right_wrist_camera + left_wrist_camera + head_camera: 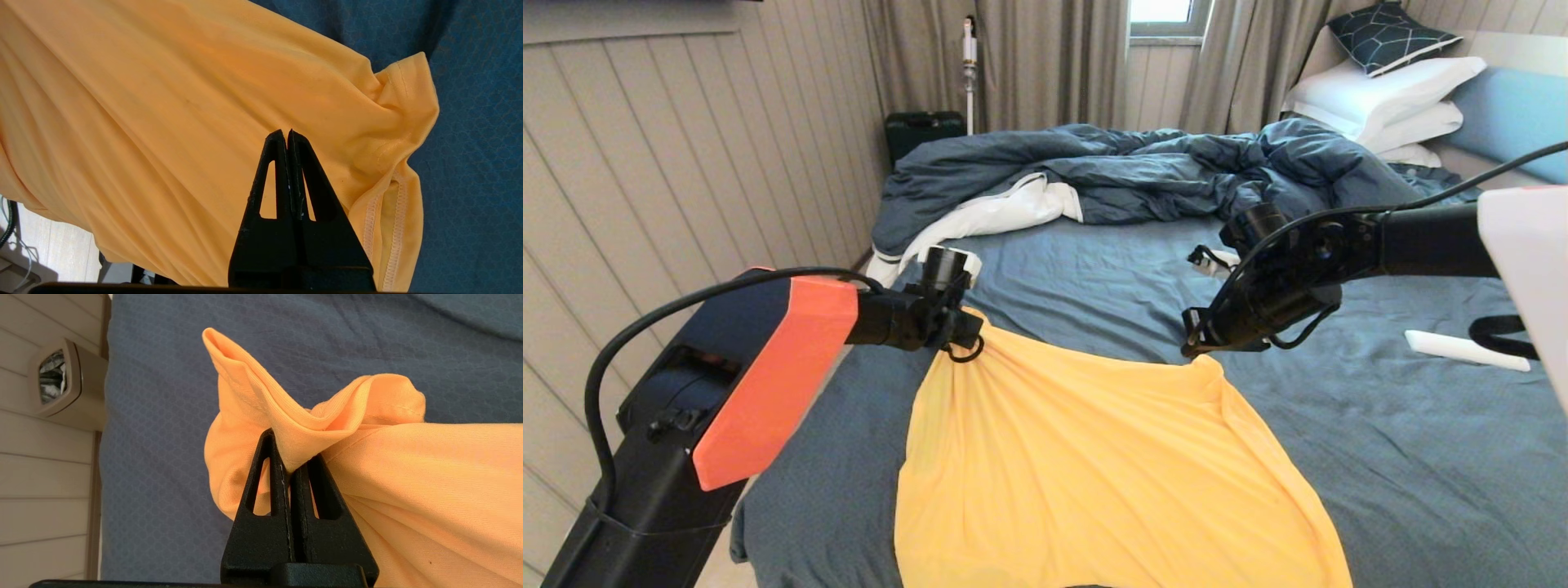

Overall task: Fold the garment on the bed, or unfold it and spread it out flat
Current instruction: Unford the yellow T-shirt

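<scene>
Stretching between two arms, the garment [1094, 457] is spread out on the bed [1405, 457]. It is pinched by the left pincer [968, 335] and the right pincer [1194, 349]. The left corner should now be released.

Both my arms reach forward, level with each other. Left gripper [968, 331]: jaws pressed together on a bunched edge of the yellow T-shirt [1094, 474]. Right gripper [1191, 349]: jaws likewise closed, pinching the shirt's opposite corner.
</scene>
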You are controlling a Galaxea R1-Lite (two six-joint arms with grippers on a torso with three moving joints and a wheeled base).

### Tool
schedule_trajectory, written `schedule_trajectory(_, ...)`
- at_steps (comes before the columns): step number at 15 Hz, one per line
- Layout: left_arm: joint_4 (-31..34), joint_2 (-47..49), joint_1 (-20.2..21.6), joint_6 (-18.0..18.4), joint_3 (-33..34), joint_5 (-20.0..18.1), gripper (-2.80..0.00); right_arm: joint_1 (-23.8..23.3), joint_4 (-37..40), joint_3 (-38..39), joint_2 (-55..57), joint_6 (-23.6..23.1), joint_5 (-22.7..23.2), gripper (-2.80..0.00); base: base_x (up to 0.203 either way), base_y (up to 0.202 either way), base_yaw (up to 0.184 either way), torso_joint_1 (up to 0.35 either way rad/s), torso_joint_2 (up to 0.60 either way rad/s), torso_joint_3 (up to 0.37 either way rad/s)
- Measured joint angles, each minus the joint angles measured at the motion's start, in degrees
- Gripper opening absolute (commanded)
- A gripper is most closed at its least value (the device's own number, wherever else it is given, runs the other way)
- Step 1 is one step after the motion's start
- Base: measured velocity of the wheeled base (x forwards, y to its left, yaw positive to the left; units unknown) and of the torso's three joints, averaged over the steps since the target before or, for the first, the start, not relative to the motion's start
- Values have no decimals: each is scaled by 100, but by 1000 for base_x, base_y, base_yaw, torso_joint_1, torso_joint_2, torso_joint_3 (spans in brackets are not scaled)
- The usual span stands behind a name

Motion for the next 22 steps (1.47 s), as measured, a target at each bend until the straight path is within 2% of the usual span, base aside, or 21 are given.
schedule_trajectory(1, -4, 11, -2, 2, 2, 0, -280, 0, 0, 0, 0, -1, 0, -280, 0, 0, 0, 0, 0, 0)
schedule_trajectory(2, 18, 17, -4, -2, 2, 9, 0, -5, 0, 0, 2, -1, 0, -280, 0, 0, 0, 0, 0, 0)
schedule_trajectory(7, 4, -42, -4, -9, 14, 34, 0, -11, -4, 0, 0, -9, 0, -280, 0, 0, 0, 0, 0, 0)
schedule_trajectory(11, -9, -277, -6, -25, 16, 353, 0, -11, -4, 0, -18, -9, 0, -280, 0, 0, 0, 0, 0, 0)
schedule_trajectory(14, 59, -515, 0, -89, 20, 760, 0, -16, 20, -39, -41, 9, 5, -280, 0, 0, 0, 0, 0, 0)
schedule_trajectory(16, 427, -665, 58, -351, 122, 877, 0, -21, 35, -94, -55, 55, 6, -280, 0, 0, 0, 0, 0, 0)
schedule_trajectory(18, 1223, -832, 131, -936, 177, 743, 0, -24, 34, -116, -71, 66, 6, -280, 0, 0, 0, 0, 0, 0)
schedule_trajectory(19, 1685, -936, 158, -1299, 187, 524, 0, -29, 35, -116, -77, 63, 6, -280, 0, 0, 0, 0, 0, 0)
schedule_trajectory(20, 2204, -1075, 166, -1698, 190, 121, -280, -30, 35, -116, -82, 63, 6, -280, 0, 0, 0, 0, 0, 0)
schedule_trajectory(22, 3202, -1425, 179, -2376, 172, -849, -280, -30, 40, -96, -90, 62, 9, -280, 0, 0, 0, 0, 0, 0)
